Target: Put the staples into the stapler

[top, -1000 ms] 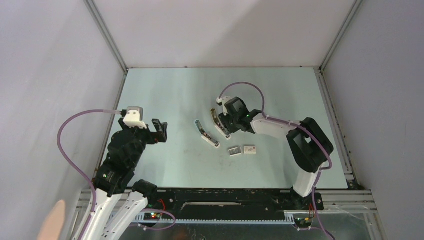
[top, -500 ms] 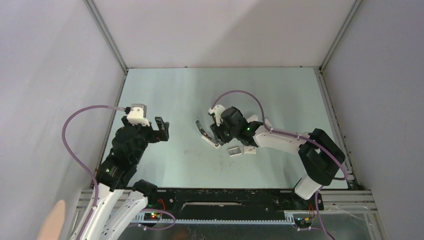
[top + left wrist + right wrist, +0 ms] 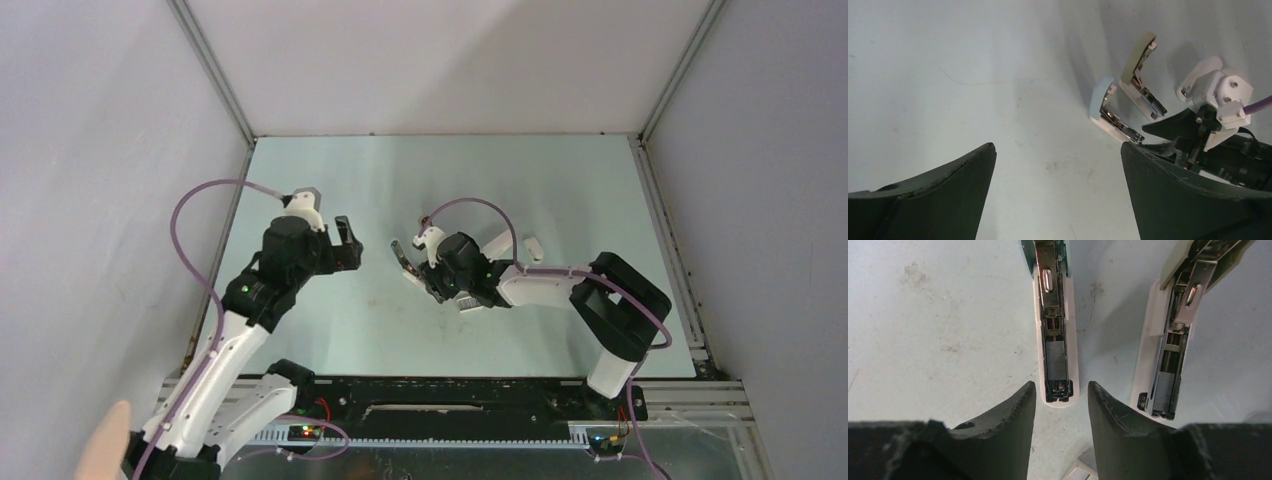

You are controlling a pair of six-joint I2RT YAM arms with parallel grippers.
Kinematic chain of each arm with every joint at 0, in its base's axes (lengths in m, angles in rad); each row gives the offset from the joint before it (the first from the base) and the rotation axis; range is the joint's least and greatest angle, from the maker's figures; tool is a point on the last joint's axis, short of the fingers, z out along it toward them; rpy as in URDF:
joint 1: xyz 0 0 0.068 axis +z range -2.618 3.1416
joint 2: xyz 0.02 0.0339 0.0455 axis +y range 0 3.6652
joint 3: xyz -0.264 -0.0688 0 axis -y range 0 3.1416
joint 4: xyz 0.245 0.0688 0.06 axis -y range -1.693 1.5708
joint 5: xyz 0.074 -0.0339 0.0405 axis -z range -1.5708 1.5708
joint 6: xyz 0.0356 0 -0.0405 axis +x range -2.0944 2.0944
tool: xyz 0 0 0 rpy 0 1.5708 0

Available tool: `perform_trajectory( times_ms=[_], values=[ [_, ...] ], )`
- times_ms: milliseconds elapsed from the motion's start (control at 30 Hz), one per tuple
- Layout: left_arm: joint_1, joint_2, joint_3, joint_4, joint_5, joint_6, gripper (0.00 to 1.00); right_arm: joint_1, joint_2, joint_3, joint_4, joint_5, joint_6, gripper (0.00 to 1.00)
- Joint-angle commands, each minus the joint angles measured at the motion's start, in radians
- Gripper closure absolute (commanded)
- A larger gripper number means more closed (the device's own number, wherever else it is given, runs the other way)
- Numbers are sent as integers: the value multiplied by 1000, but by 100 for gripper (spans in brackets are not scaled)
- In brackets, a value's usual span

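Note:
Two opened staplers lie side by side mid-table. The blue-topped stapler (image 3: 1055,355) has its white base end just ahead of my right gripper (image 3: 1060,390), which is open a narrow gap and empty. The cream-topped stapler (image 3: 1168,360) lies to its right. A corner of a small grey block, probably the staples (image 3: 1080,471), shows under the right fingers. In the top view the right gripper (image 3: 437,277) hides only an edge of the staples, beside the blue-topped stapler (image 3: 406,260). My left gripper (image 3: 345,245) is wide open and empty, left of the staplers (image 3: 1110,112).
The right arm's wrist camera mount (image 3: 1218,95) sits to the right of the staplers in the left wrist view. The pale table (image 3: 330,320) is walled by grey panels on three sides. The white box is hidden under the right arm.
My right gripper has swung left and nearer, from the cream-topped stapler to the end of the blue-topped one, covering the box and an edge of the staples. My left arm has reached forward and right toward the staplers.

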Motion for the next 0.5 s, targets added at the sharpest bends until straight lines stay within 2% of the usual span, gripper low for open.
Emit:
perform_trajectory(
  times_ms=[0, 233, 300, 467],
  values=[
    [5, 62, -29, 112, 105, -88, 2, 5, 40, -8, 112, 20, -14, 56],
    [4, 205, -36, 258, 175, -163, 2, 6, 70, -19, 162, 11, -21, 62],
    [4, 237, -54, 324, 180, -192, 0, 7, 71, -24, 169, 12, -22, 67],
    [4, 318, -90, 441, 195, -242, 6, 8, 64, -43, 196, 14, -25, 73]
  ],
)
